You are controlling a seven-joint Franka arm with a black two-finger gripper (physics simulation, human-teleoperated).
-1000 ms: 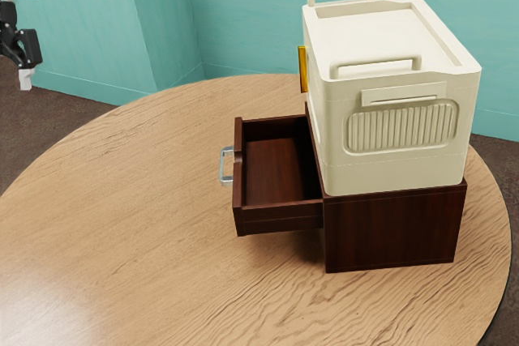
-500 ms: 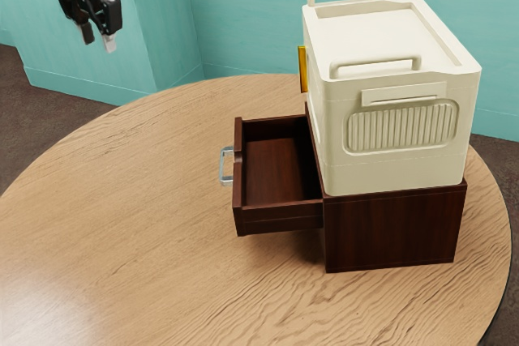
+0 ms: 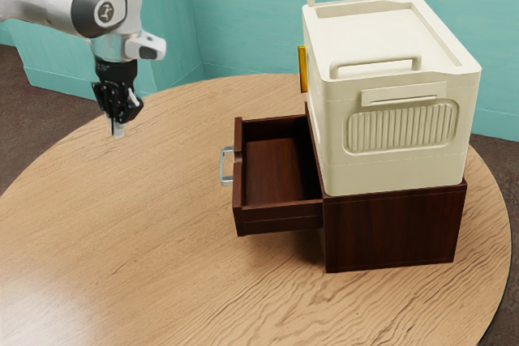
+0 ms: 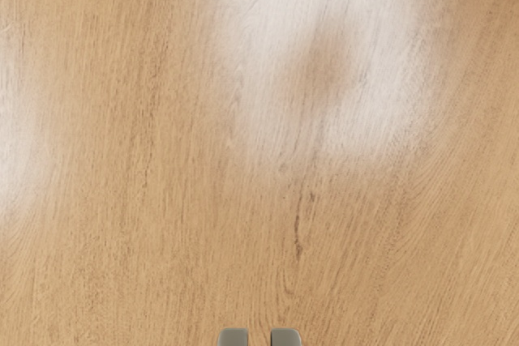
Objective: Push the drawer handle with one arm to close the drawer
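Note:
My gripper [image 3: 118, 129] points down above the table at the exterior view's left, well apart from the drawer. In the wrist view, the gripper [image 4: 259, 338] has its two tips a narrow gap apart, with bare wood seen between them. The dark brown drawer [image 3: 276, 169] is pulled out of its cabinet [image 3: 393, 228], its inside showing bare wood. Its silver handle [image 3: 223, 166] is on the front panel, facing the exterior view's left, and nothing touches it.
A cream box [image 3: 397, 135] with two raised handles stands on the cabinet. Something yellow [image 3: 303, 69] shows at its side. The round wooden table [image 3: 146, 241] extends between my gripper and the drawer; teal walls [image 3: 243, 14] stand behind.
My arm has come in toward the exterior view's right, and the gripper is now lower, over the table. Its tips look closer together than before. The drawer has not moved.

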